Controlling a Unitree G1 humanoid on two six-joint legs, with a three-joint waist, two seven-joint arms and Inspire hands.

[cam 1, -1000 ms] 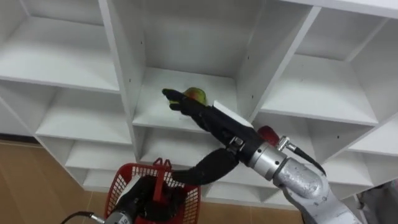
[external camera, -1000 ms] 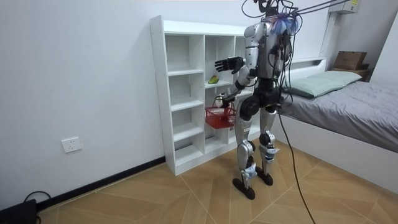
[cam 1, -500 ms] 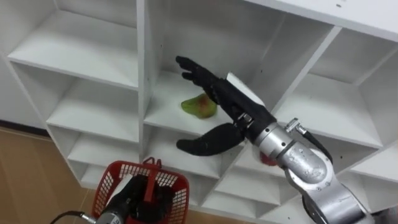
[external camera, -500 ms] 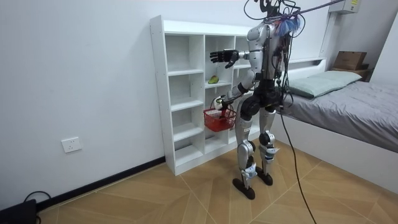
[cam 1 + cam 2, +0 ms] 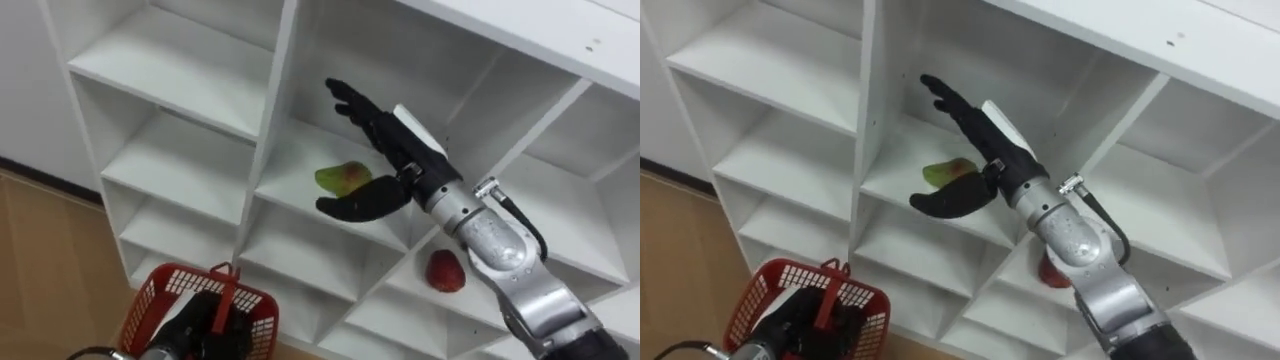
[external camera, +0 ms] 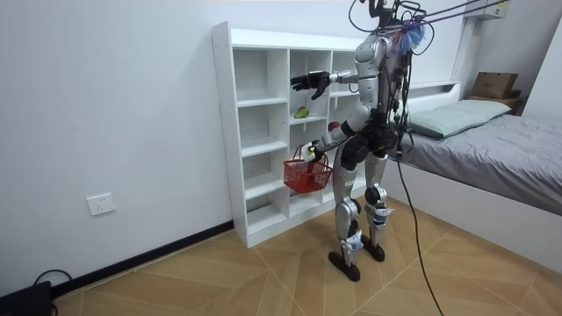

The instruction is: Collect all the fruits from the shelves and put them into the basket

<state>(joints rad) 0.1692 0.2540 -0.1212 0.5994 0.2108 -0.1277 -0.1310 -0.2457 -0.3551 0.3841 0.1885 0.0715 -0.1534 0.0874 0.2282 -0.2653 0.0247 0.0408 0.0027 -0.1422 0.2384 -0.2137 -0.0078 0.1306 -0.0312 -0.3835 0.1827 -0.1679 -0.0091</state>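
A green and red fruit lies on a shelf in the middle column of the white closet. My right hand is open inside that compartment, fingers stretched above and behind the fruit, thumb just in front of it, apart from it. A red fruit sits one compartment lower and to the right. Low on the left hangs a red mesh basket, with my left hand shut on its handle. In the room view I stand facing the closet, right hand raised, basket at hip height.
Upright white dividers flank the fruit's compartment closely. The shelves to the left are bare. A bed stands at the room view's right, and wooden floor lies open behind me.
My right hand has risen, and the green and red fruit now shows between its fingers and thumb. The eye view has shifted left. The basket has swung toward the room view's left.
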